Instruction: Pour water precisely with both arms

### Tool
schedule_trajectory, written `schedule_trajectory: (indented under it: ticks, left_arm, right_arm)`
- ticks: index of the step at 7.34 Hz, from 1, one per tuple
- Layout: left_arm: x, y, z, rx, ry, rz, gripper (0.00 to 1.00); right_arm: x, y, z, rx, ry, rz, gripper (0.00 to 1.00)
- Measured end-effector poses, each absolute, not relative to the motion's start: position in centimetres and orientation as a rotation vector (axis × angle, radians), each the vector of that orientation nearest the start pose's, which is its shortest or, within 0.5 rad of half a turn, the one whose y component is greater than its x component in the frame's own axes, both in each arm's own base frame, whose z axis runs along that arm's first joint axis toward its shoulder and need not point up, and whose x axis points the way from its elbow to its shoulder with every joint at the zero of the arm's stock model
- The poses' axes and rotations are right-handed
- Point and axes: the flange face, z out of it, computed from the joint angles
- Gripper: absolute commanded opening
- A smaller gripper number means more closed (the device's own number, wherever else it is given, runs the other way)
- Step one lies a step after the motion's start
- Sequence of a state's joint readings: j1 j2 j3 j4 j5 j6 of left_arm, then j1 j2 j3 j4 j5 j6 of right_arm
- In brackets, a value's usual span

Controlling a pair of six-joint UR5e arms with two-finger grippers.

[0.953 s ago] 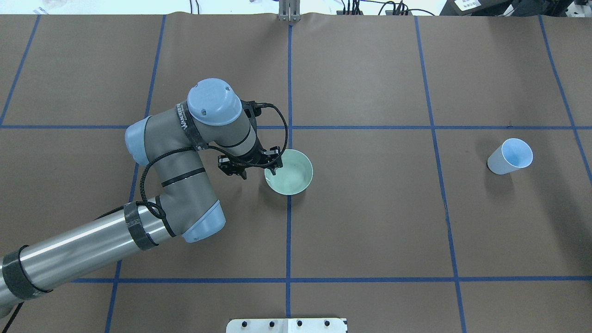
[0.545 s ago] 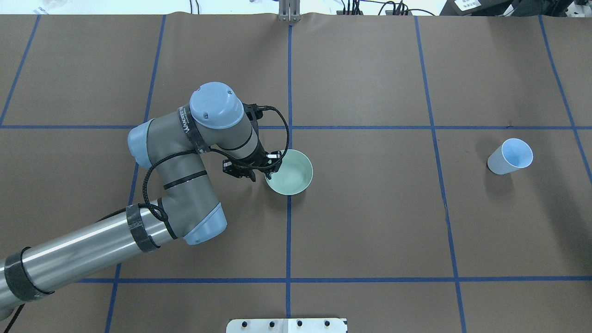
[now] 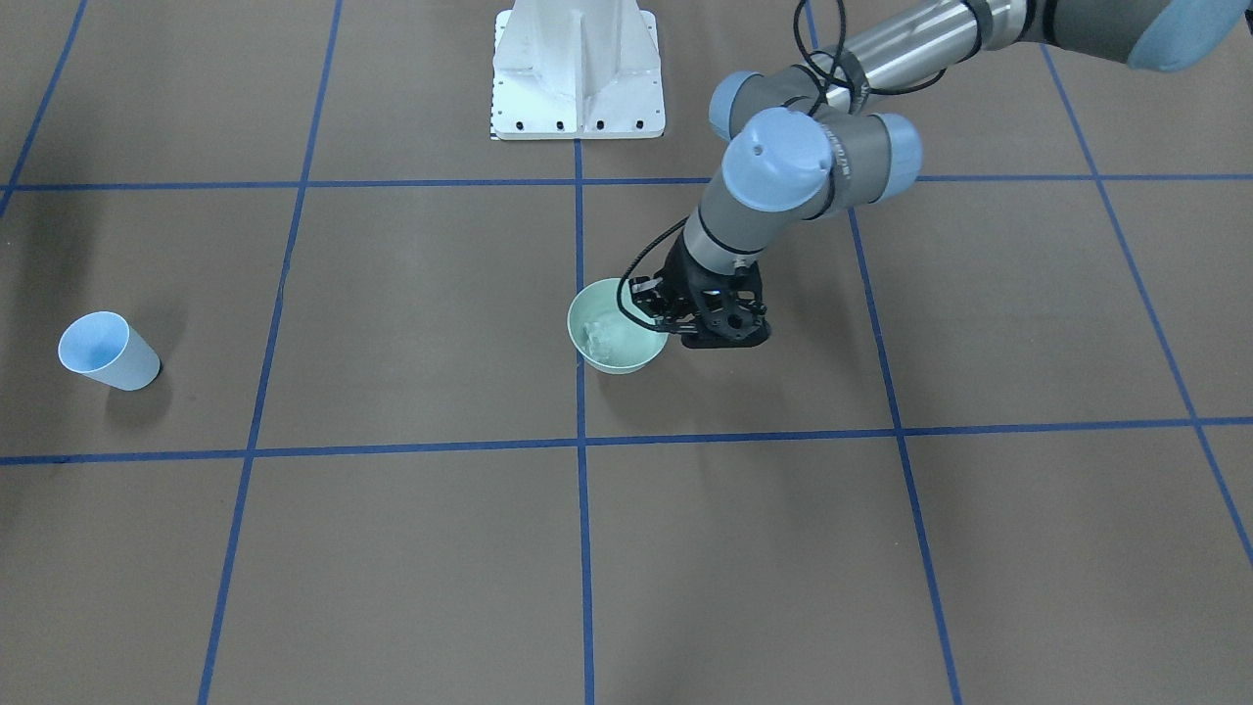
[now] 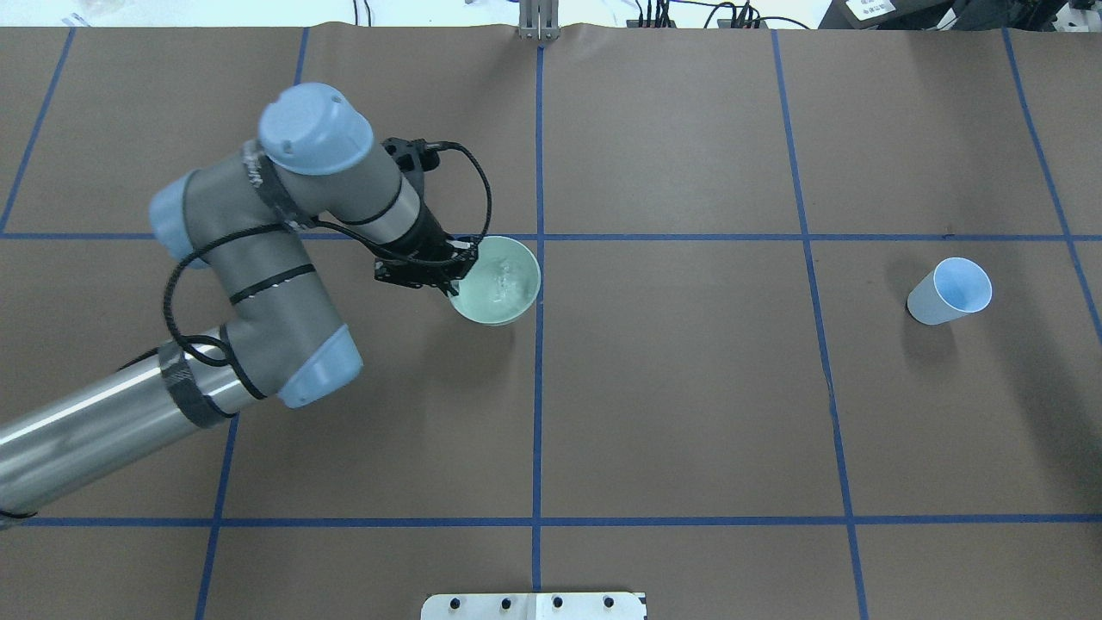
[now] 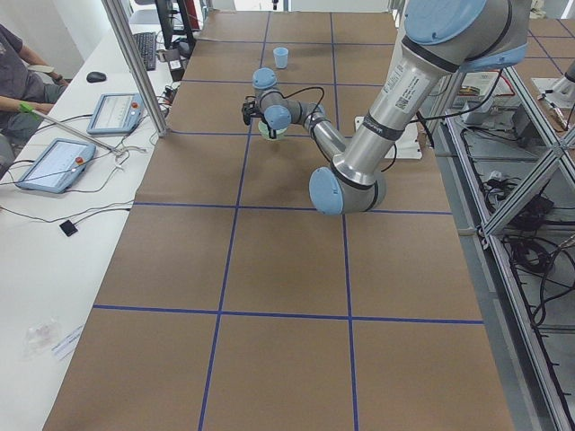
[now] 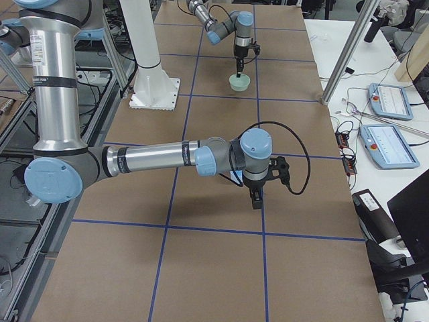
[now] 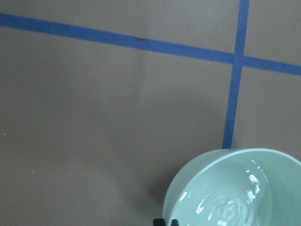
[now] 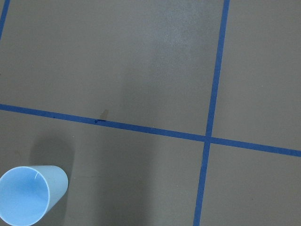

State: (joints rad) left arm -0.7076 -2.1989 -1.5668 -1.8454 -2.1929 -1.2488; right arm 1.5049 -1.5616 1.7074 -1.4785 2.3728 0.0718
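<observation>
While the overhead view carries only one arm, the right-end view lists both.

Item 1: left arm (image 4: 258,284), grey tube with light-blue caps, reaching to the middle of the table (image 4: 689,413).

Item 2: left gripper (image 4: 454,274), black, pointing down, jaws clamped on the rim of the bowl (image 4: 504,284) at the side nearest the arm.

Item 3: bowl, pale green, upright, close by a crossing of blue tape lines (image 4: 536,430). Its shadow falls apart from it, so it seems raised off the brown cover. The left wrist view alone shows the rippled water (image 7: 235,207) inside at close range.

Item 4: cup (image 4: 947,293), light blue, upright, well apart from the bowl toward the robot's right. The right wrist view shows it in its lower left corner, looking into its mouth.

Item 5: right arm (image 6: 161,157), seen only from the right end, stretched low across the near part of the table.

Item 6: right gripper (image 6: 257,198), pointing down with nothing seen in it; whether the jaws are apart or together cannot be told.

Item 7: white pedestal (image 3: 578,69), shown clearly from the front and the right end.
</observation>
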Motion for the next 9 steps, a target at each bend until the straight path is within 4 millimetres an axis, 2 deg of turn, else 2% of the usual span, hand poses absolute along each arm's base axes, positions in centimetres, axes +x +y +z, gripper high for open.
schedule_trajectory:
  ticks: [1,3,4,5,6,7,9]
  left_arm:
    - [43.3,-51.3,28.7,-0.067,1.033,-0.038,0.00]
    - [33.4,-50.6,39.1,-0.011,0.968,0.054,0.00]
    - [29.0,-49.9,44.0,0.016,0.927,0.100,0.00]
    - [25.5,-49.3,47.9,0.034,0.893,0.136,0.00]
    - [22.9,-48.8,51.0,0.037,0.864,0.153,0.00]
    - [21.4,-48.5,53.6,0.024,0.840,0.154,0.00]
    - [19.8,-48.7,57.6,-0.010,0.804,0.143,0.00]
  right_arm:
    - [2.8,-50.8,57.1,0.174,-0.813,-0.088,0.99]
    - [2.8,-51.0,56.7,0.182,-0.816,-0.089,0.99]
    - [2.8,-51.1,56.5,0.186,-0.817,-0.091,0.99]
    - [2.8,-51.2,56.3,0.189,-0.818,-0.092,0.99]
    - [2.8,-51.2,56.3,0.191,-0.818,-0.092,0.99]
    - [2.8,-51.2,56.2,0.192,-0.818,-0.092,0.99]
    - [2.8,-51.2,56.2,0.190,-0.820,-0.091,0.99]
